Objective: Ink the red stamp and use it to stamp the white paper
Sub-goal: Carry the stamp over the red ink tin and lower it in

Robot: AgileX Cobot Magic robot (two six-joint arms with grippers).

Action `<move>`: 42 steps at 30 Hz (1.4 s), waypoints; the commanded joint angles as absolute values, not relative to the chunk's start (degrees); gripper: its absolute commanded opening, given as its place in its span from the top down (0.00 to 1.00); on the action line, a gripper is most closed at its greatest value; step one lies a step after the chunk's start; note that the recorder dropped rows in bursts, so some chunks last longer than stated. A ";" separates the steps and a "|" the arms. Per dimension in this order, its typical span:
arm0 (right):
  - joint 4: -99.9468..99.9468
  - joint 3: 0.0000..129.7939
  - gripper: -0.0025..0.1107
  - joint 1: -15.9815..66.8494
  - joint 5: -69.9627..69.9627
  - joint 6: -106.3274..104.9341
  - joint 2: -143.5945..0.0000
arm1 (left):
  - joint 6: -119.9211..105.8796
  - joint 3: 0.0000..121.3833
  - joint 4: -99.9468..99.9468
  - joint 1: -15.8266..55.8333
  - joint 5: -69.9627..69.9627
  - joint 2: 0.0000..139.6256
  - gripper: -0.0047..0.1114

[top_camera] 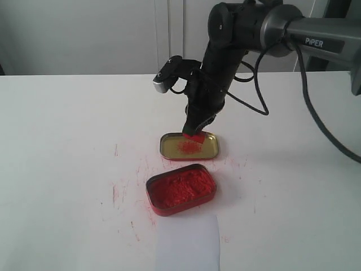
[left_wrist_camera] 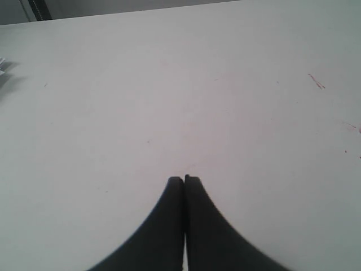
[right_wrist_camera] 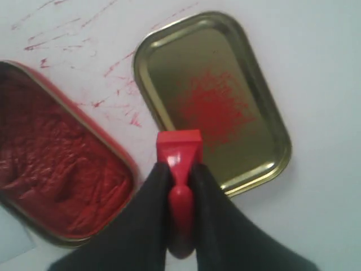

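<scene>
My right gripper [right_wrist_camera: 179,175] is shut on the red stamp [right_wrist_camera: 179,151], pinching its narrow knob with the flat base pointing down. In the exterior view the red stamp [top_camera: 194,136] hangs at the far rim of the gold-lined lid [top_camera: 210,148], just above it. The red tin of ink paste [top_camera: 181,189] lies nearer the front, and the white paper [top_camera: 188,244] lies at the front edge below it. My left gripper [left_wrist_camera: 184,179] is shut on nothing, over bare table; it does not show in the exterior view.
The gold lid [right_wrist_camera: 265,113] holds a smear of red ink [right_wrist_camera: 217,110]. Red smudges [top_camera: 115,192] mark the white table left of the tins. The right arm's cable [top_camera: 256,93] loops behind the lid.
</scene>
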State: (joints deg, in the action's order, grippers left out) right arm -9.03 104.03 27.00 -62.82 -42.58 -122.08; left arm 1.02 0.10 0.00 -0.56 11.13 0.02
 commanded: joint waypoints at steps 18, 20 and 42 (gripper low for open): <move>-10.24 96.16 0.98 34.34 -62.43 -22.62 -115.90 | 1.25 0.00 0.33 -0.40 11.13 0.00 0.96; -9.93 95.16 0.98 35.08 -62.14 -21.10 -115.90 | 1.25 0.00 0.33 -0.40 11.13 0.00 0.96; -5.08 86.61 0.98 38.20 -53.77 -7.31 -115.51 | 1.25 0.00 0.33 -0.40 11.13 0.00 0.96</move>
